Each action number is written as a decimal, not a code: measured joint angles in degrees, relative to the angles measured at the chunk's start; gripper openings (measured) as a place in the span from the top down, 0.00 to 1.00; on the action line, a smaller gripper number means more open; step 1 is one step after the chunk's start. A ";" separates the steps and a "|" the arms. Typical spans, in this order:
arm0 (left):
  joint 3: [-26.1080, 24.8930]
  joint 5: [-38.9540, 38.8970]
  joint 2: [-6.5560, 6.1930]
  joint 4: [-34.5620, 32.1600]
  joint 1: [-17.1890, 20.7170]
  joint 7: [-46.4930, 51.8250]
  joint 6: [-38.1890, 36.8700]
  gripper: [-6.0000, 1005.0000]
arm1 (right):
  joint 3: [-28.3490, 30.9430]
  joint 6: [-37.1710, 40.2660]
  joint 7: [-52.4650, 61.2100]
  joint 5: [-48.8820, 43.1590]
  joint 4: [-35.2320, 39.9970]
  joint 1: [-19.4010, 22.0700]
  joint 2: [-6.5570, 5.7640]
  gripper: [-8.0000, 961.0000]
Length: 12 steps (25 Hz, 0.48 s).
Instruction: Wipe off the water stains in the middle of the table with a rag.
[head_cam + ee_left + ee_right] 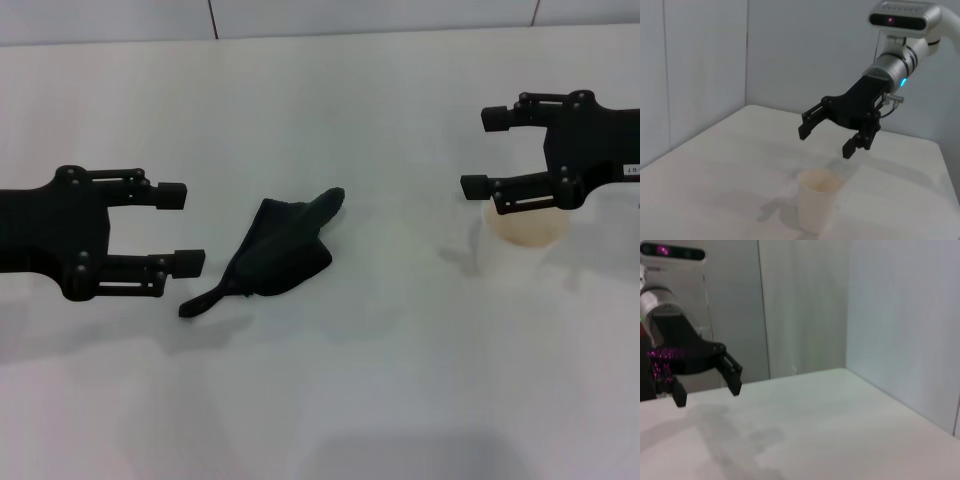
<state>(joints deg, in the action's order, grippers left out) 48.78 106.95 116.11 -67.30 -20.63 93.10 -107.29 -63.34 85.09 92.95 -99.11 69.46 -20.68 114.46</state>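
**Rag loose mid-table, both grippers spread wide and carrying nothing**

Table (pixel 320 100) first: white and broad. I cannot make out any water stain on it from the head view; a faint greyish patch shows in the right wrist view, but whether that is wet or shadow I cannot tell.

My left gripper (pixel 185 228) hovers near the left side, fingers parted and bare, pointing toward the rag. My right gripper (pixel 483 150), equally spread and bare, hangs over a pale cup (pixel 525 240) at the right; the left wrist view shows it just above the cup's rim.

Rag (pixel 285 250), dark and crumpled, lies near the middle, just beside the left fingertips, a thin tail trailing toward the near edge.

This fits either a rag waiting to be picked up or one put down after wiping; the surface does not settle it for me.

If a wipe is due, I would grip the bunched body rather than the tail, press it flat, and keep strokes well short of the cup.
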 joint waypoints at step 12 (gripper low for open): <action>0.05 0.37 0.53 0.06 -0.34 0.19 -0.08 0.26 | 0.07 0.96 0.30 -1.46 -0.28 0.06 -0.46 0.11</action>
<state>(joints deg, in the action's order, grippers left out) 48.82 107.32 116.63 -67.24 -20.96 93.29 -107.38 -63.28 86.05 93.25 -100.57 69.19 -20.62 113.99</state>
